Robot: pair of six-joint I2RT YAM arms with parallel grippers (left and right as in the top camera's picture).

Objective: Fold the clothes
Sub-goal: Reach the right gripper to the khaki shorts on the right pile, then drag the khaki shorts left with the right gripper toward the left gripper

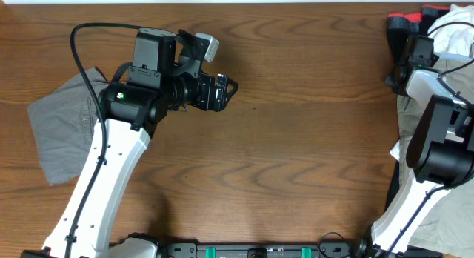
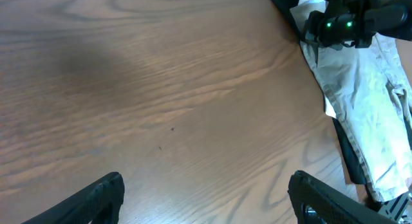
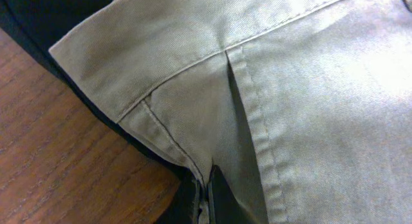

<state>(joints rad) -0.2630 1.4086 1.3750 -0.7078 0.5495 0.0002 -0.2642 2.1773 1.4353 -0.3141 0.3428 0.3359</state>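
We grip shorts (image 3: 309, 89) edge in closed right hand (image 3: 207, 201), likely to drag onto counter (image 2: 161, 89); left hand (image 2: 205, 188) hovers open, ready.

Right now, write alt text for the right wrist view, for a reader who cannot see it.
Close-up of light khaki shorts filling the frame, a stitched hem and seam running across them, with the right hand at the bottom edge shut on a fold of the fabric. A dark cloth lies under the shorts, and the brown wooden table shows at lower left.
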